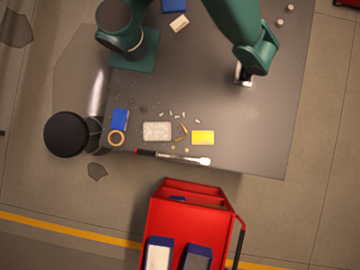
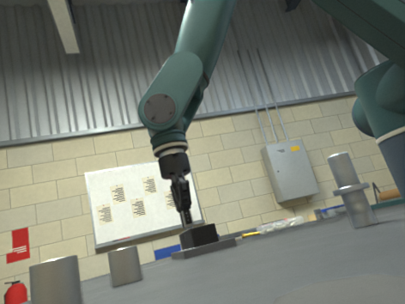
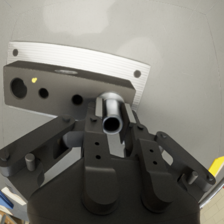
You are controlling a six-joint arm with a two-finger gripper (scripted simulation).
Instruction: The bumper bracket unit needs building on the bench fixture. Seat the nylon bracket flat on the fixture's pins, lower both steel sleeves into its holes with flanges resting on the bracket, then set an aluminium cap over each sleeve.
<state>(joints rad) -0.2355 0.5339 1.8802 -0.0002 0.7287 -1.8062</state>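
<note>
The fixture plate is mostly covered by the dark nylon bracket that sits flat on it; only its ribbed rear strip and two corner holes show. I hold a steel sleeve upright in my gripper, its flange low at the bracket's near-right hole. The bracket's other large hole is at its far-left end, with a yellow dot beside it. A second flanged steel sleeve stands upright on the bench apart from the fixture. Two aluminium caps stand near the bench corner.
A red tool cart stands off the bench's front edge. The arm's base occupies the bench's rear left. Loose clutter lies along the front: a blue block, tape ring, grey pad, yellow card, ratchet.
</note>
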